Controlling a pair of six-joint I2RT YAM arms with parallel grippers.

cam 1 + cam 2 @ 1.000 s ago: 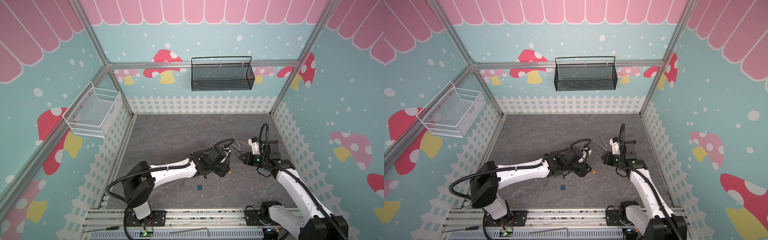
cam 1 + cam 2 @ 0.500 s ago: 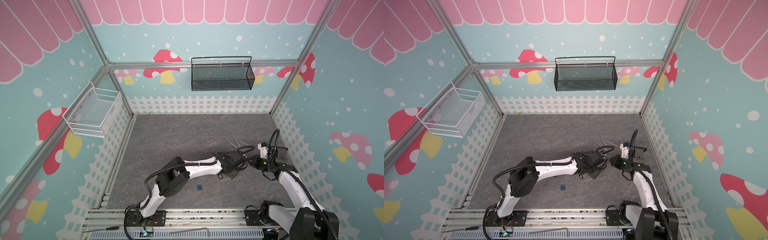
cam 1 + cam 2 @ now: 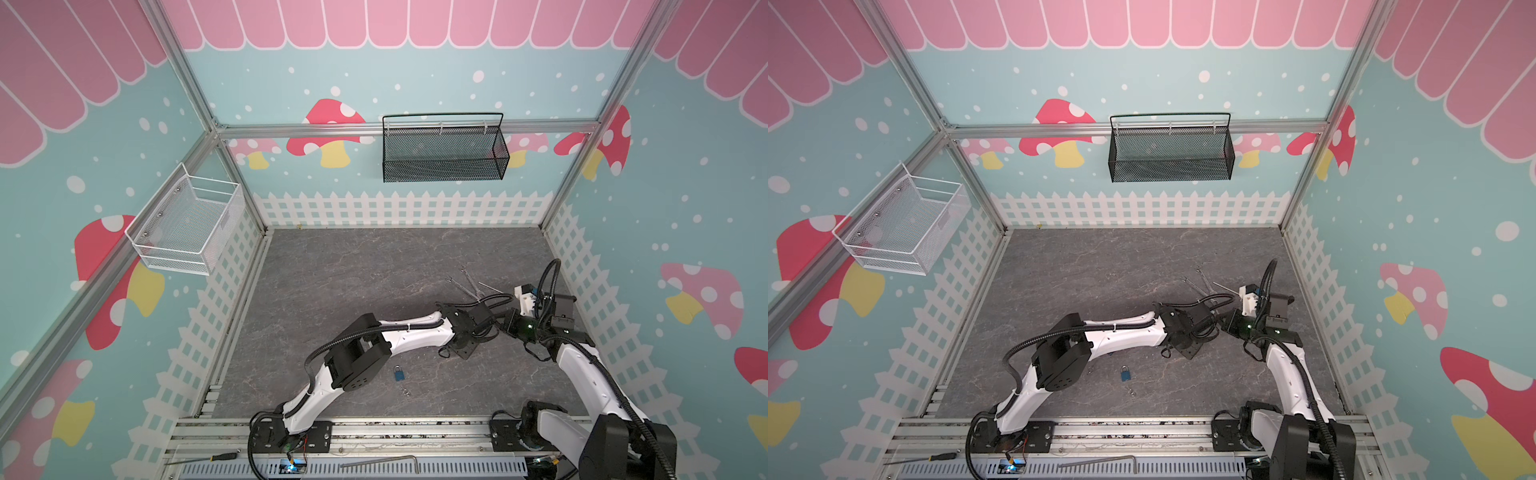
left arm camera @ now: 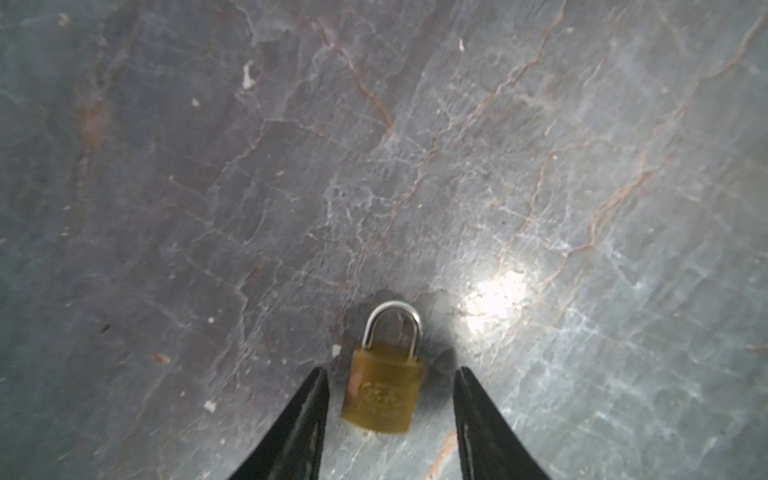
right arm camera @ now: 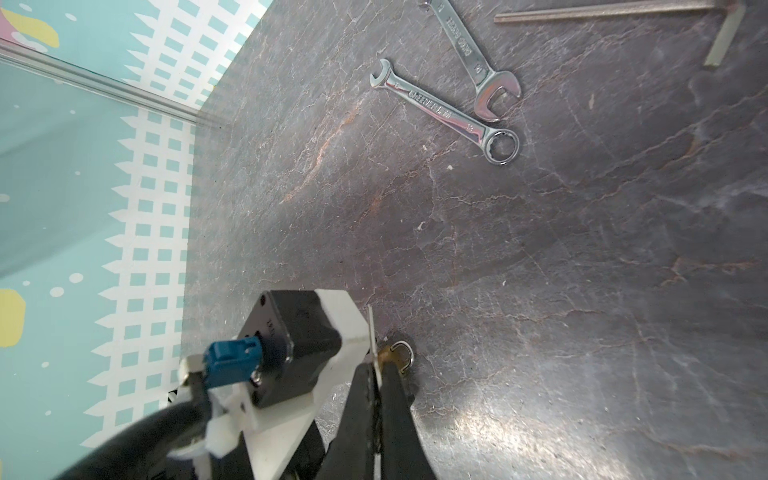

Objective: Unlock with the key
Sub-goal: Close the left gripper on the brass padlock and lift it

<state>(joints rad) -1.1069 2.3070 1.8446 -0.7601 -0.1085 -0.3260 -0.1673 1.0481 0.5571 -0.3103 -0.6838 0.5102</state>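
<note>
A small brass padlock (image 4: 384, 395) with a silver shackle lies flat on the grey floor. My left gripper (image 4: 391, 370) is open, with one finger on each side of the padlock body and a gap on both sides. In the right wrist view the padlock (image 5: 388, 353) shows just beyond the tips of my right gripper (image 5: 377, 365). That gripper is shut on a thin silver key (image 5: 371, 328), whose blade sticks out past the tips beside the padlock. In both top views the two wrists meet at right of centre (image 3: 498, 324) (image 3: 1223, 322) and hide the padlock.
A blue padlock (image 3: 399, 374) (image 3: 1126, 374) and a small key ring (image 3: 406, 390) lie near the front. Two wrenches (image 5: 449, 112) and a metal rod (image 5: 602, 14) lie beyond the grippers. The fence wall (image 3: 582, 291) stands close on the right.
The left arm has swung its elbow and wrist to the right, over the brass padlock. The right gripper has drawn back to the right. The left jaws have narrowed a little.
</note>
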